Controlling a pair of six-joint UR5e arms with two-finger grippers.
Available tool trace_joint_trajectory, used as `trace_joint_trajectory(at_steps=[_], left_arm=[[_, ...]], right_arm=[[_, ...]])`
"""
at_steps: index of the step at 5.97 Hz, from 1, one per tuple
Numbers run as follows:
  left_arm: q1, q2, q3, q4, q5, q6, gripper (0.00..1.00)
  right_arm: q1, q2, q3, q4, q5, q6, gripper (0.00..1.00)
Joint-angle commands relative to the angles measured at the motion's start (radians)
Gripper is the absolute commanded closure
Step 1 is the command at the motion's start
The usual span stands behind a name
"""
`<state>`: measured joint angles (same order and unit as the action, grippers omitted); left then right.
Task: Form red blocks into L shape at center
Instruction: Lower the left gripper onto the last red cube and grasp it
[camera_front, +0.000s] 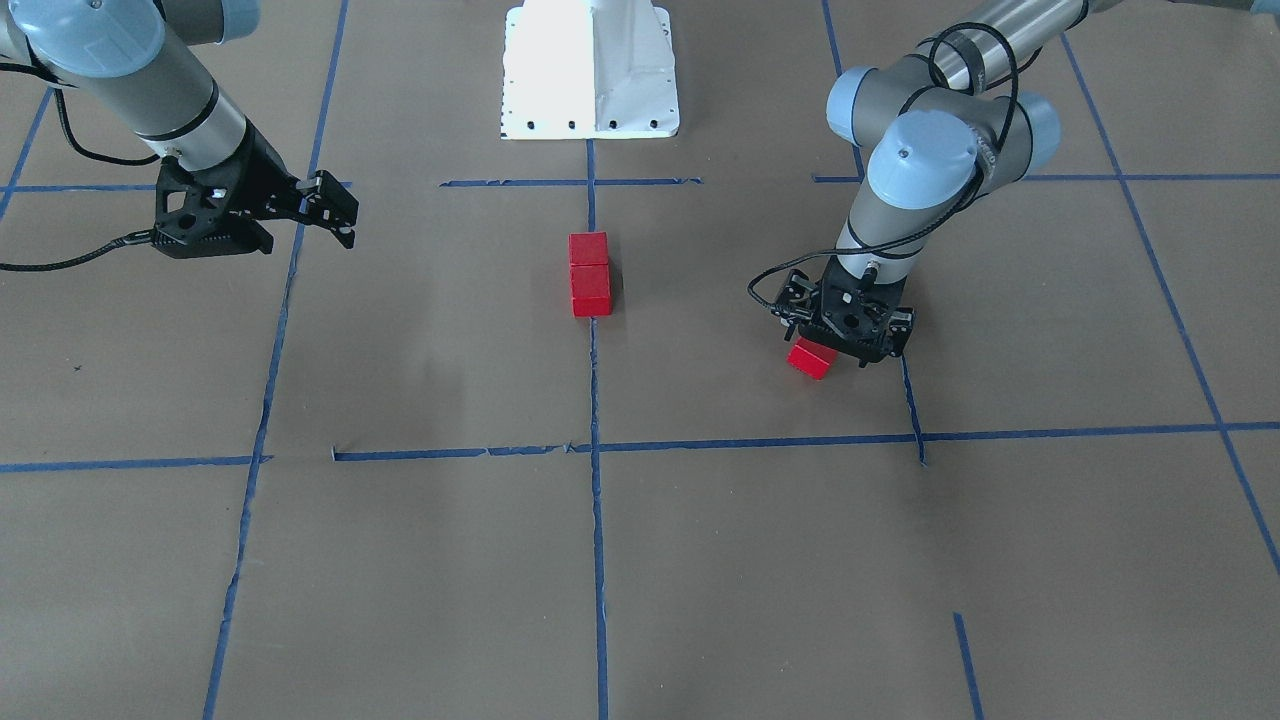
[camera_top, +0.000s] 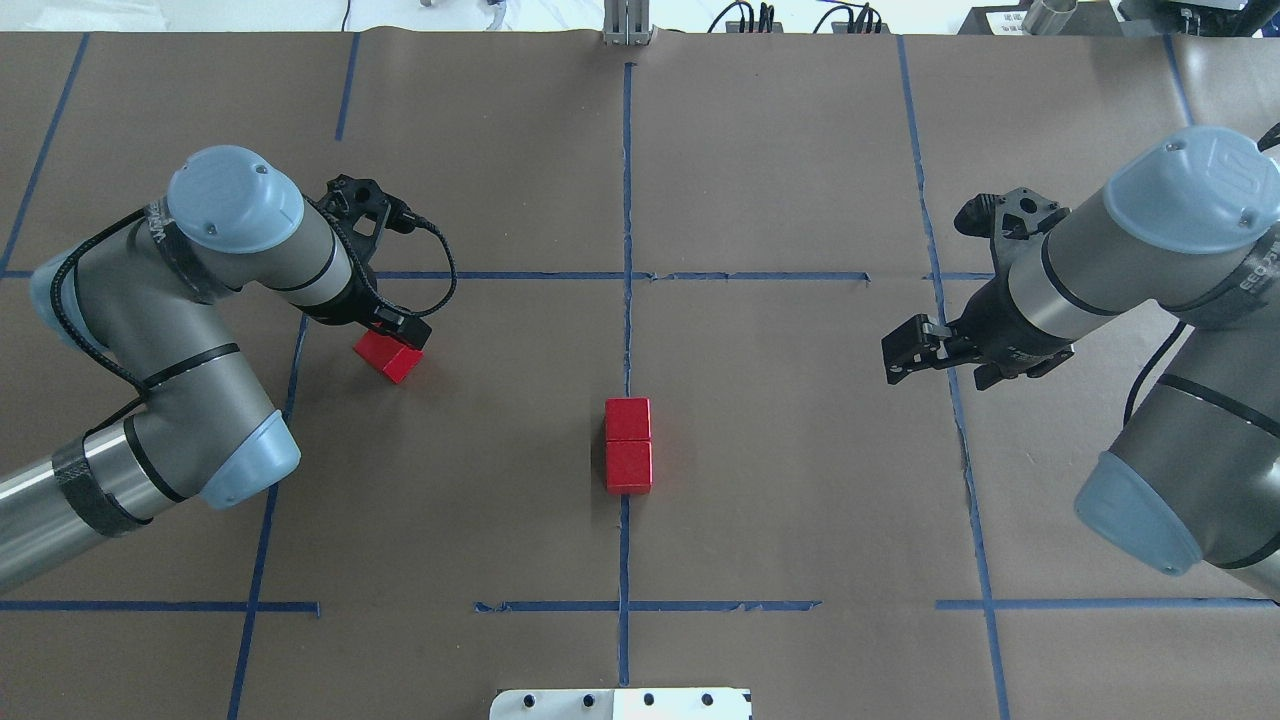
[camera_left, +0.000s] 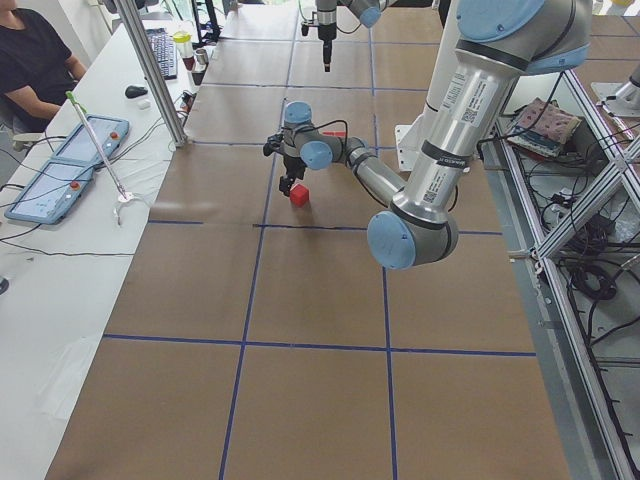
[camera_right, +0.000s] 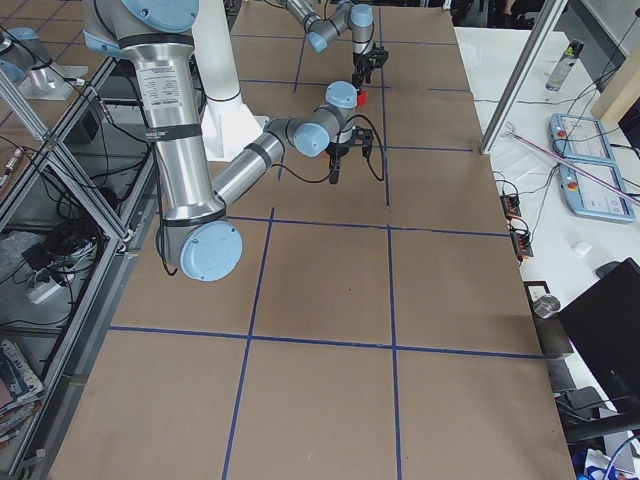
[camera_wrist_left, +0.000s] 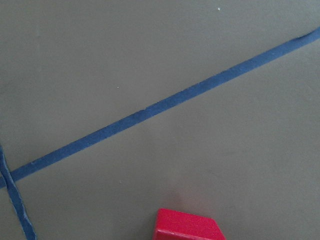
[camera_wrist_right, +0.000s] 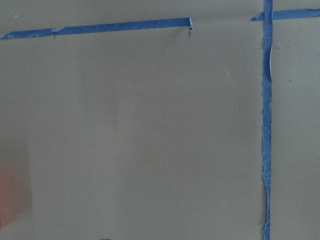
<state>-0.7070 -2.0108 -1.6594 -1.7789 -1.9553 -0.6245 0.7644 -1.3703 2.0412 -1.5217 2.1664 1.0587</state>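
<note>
Two red blocks lie touching in a straight row on the vertical blue tape line at the center; they also show in the front view. My left gripper points down and is open above the third red block, which is turned askew and sits on the paper, left of center. That block shows in the front view under the gripper and at the bottom of the left wrist view. My right gripper is open and empty, raised at the right.
The white robot base plate stands on the center line at the robot's side of the table. Blue tape lines form a grid on the brown paper. A seated person and control tablets are beside the table's left end.
</note>
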Motion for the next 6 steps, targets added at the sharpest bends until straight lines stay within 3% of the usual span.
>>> trace_joint_trajectory(at_steps=[1,4,5,6], left_arm=[[0.012,0.000,0.012,0.000,-0.001,0.000,0.00],[0.030,-0.005,0.038,-0.008,-0.037,0.009,0.02],[0.032,-0.011,0.061,-0.029,-0.060,0.009,0.34],[0.034,-0.020,0.061,-0.028,-0.060,0.008,0.82]], right_arm=[[0.000,0.000,0.001,0.000,0.001,0.001,0.00],[0.000,0.000,0.001,0.000,0.001,0.001,0.00],[0.000,0.000,0.001,0.000,0.001,0.001,0.00],[0.000,0.000,0.002,0.000,0.001,0.003,0.00]])
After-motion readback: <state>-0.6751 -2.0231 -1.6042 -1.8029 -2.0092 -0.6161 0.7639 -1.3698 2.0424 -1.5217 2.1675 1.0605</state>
